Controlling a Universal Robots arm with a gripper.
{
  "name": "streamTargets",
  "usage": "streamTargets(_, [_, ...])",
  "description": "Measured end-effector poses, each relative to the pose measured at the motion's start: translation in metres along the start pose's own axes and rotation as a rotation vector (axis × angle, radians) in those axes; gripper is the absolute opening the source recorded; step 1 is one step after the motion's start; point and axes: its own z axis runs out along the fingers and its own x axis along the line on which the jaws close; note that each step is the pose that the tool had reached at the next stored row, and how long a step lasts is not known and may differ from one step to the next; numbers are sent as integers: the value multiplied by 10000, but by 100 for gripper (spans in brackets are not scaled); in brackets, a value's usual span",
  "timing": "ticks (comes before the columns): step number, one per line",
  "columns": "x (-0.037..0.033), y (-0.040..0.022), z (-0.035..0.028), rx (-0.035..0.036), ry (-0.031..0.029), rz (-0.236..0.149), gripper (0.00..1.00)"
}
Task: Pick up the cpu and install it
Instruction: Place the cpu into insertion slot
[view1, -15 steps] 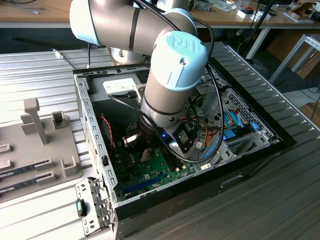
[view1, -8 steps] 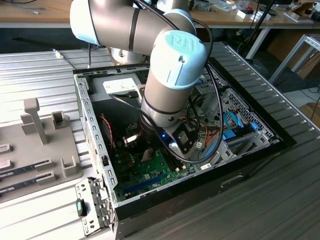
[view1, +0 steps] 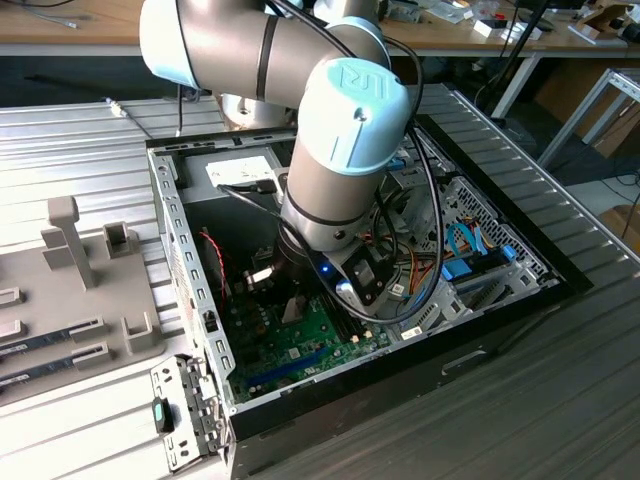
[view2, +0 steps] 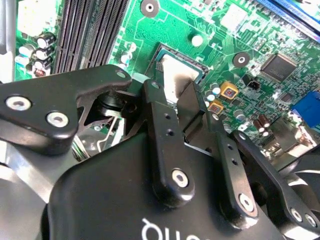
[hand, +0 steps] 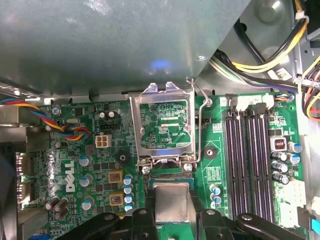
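Note:
The cpu (hand: 172, 201) (view2: 176, 76), a small square chip with a silver top, lies at the open socket (hand: 167, 174) (view2: 165, 52) on the green motherboard (view1: 300, 345). My gripper (hand: 174, 214) (view2: 174, 92) (view1: 291, 305) reaches down into the computer case, and its two black fingers (view2: 159, 112) stand against opposite sides of the chip, shut on it. Whether the chip is fully seated in the socket I cannot tell. The socket's metal load plate (hand: 165, 125) is swung up and open, with its lever (hand: 198, 125) raised beside it.
Black memory slots (hand: 250, 160) (view2: 90, 35) run beside the socket. A grey metal box (hand: 125, 40) and bundled cables (hand: 260, 65) hang close over the board. The case wall (view1: 180, 260) rises at the exterior view's left; a grey tray (view1: 80, 290) lies outside it.

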Motion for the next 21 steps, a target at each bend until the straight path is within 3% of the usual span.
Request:
streamTargets(2, [0,1,-1,0,0,1,38])
streamTargets(3, [0,1,0,1,0,1,45])
streamTargets(5, [0,2,-1,1,1,1,45])
streamTargets(6, [0,2,-1,1,1,1,52])
streamTargets(11, [-3,0,48,2,11,2,52])
streamTargets(18, [-3,-1,51,3,12,1,52])
streamTargets(21, [-3,-1,52,3,12,1,41])
